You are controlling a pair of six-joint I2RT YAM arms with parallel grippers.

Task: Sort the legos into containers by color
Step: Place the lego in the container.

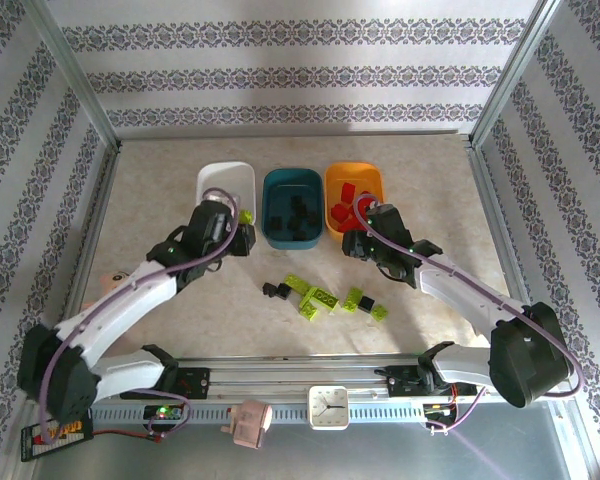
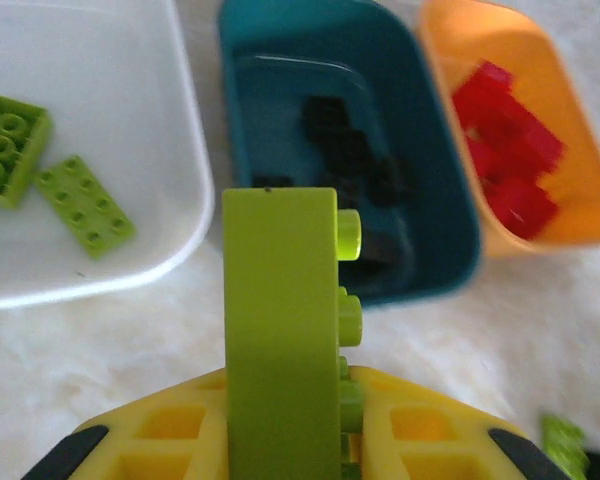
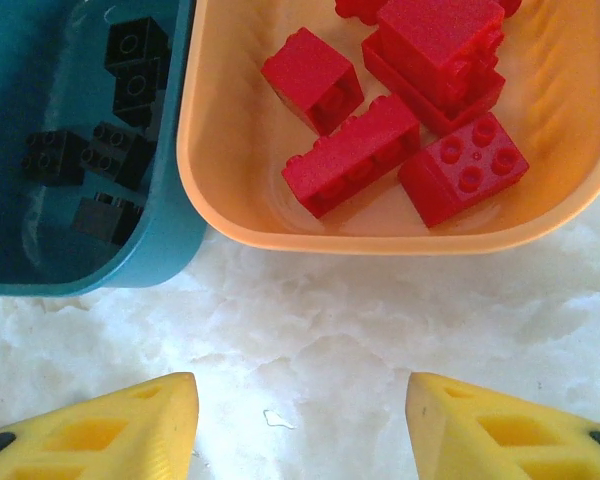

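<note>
My left gripper (image 1: 242, 228) hovers at the near right corner of the white tub (image 1: 225, 183), shut on an upright lime green lego (image 2: 280, 330). Two lime legos (image 2: 50, 170) lie in the white tub (image 2: 130, 120). Black legos (image 2: 352, 150) fill the dark teal tub (image 1: 292, 205). Just short of the orange tub (image 1: 372, 185) stands my right gripper (image 1: 358, 243), and it is open (image 3: 300, 430) over bare table. Red legos (image 3: 400, 120) lie in the orange tub (image 3: 380, 240). Loose lime legos (image 1: 318, 297) and black legos (image 1: 274, 290) sit mid-table.
A small white clock (image 1: 330, 405) and a pink doll (image 1: 248, 420) rest on the near rail between the arm bases. A metal frame and patterned walls enclose the table. Bare table lies left of the loose pile.
</note>
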